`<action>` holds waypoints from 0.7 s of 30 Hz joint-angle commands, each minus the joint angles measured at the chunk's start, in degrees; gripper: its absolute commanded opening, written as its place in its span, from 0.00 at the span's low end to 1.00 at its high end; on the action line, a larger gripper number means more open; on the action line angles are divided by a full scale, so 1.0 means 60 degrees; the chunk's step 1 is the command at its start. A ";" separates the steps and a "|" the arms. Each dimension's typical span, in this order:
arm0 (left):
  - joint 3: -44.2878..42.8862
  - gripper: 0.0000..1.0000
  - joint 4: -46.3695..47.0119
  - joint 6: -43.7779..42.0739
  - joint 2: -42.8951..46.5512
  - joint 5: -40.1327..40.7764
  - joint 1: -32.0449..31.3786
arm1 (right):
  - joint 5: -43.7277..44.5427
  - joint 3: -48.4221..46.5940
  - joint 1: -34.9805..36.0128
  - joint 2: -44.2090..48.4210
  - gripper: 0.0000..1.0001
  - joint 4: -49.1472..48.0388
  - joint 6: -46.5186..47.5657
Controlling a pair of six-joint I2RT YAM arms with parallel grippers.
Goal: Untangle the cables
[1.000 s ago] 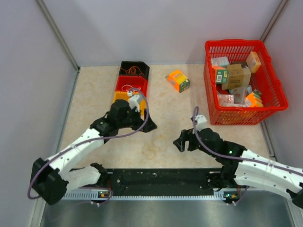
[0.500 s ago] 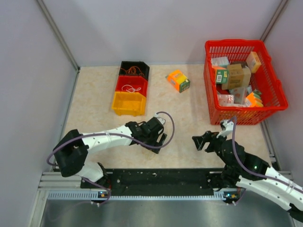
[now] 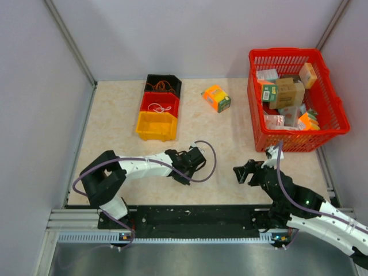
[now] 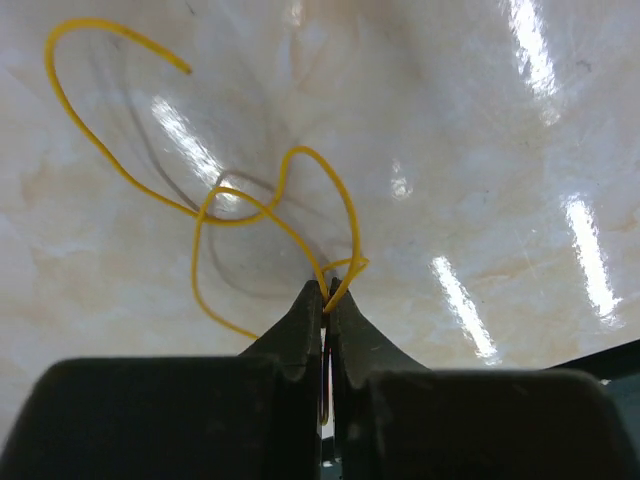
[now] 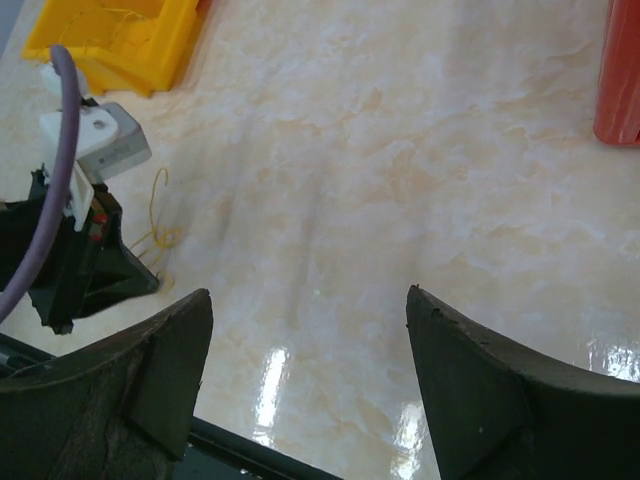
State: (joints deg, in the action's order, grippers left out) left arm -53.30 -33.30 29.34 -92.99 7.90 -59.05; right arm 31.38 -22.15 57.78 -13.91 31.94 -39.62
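Thin yellow cables (image 4: 215, 215) lie in loose, overlapping loops on the marble table. My left gripper (image 4: 327, 290) is shut on a bend of one yellow cable, which runs down between the pressed-together fingers. From above, the left gripper (image 3: 185, 174) sits low at the front middle of the table. The right wrist view shows the same yellow cables (image 5: 160, 236) beside the left gripper's fingers (image 5: 120, 275). My right gripper (image 5: 305, 295) hangs open and empty over bare table, to the right of the cables (image 3: 240, 172).
Three small bins stand in a row at the back left: black (image 3: 163, 85) with orange wires, red (image 3: 160, 104) with a white wire, yellow (image 3: 155, 126). An orange box (image 3: 216, 98) lies mid-back. A red basket (image 3: 296, 98) of packages stands at the right.
My left arm swung from the bins down to the front middle of the table and its gripper closed on a yellow cable. The right arm drew back to the right, still open.
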 commanded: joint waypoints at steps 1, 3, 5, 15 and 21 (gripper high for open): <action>-0.0944 0.00 -0.0133 -0.0217 0.0657 0.1434 -0.0017 | -0.0088 0.0059 -0.0064 0.0136 0.77 -0.0021 -0.0150; -0.1500 0.00 -0.0192 -0.0626 0.1228 0.2268 0.0055 | -0.0073 0.0045 -0.0064 0.0136 0.77 0.0008 -0.0150; -0.2188 0.00 -0.0178 -0.1124 0.1668 0.2913 0.0274 | -0.0073 0.0015 -0.0064 0.0136 0.77 0.0023 -0.0165; -0.4372 0.00 0.0114 -0.0119 0.1072 -0.0663 0.4842 | -0.0220 -0.0190 -0.0064 0.0253 0.76 0.0257 -0.0399; -0.4391 0.00 0.0609 0.2738 -0.0072 -0.2165 0.6835 | -0.0336 -0.0190 -0.0050 0.0370 0.76 0.0286 -0.0648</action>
State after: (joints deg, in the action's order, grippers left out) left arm -80.20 -31.88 33.10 -90.28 3.88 -22.22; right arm 29.89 -21.74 57.71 -12.49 33.89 -42.11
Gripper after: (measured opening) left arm 0.016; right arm 0.762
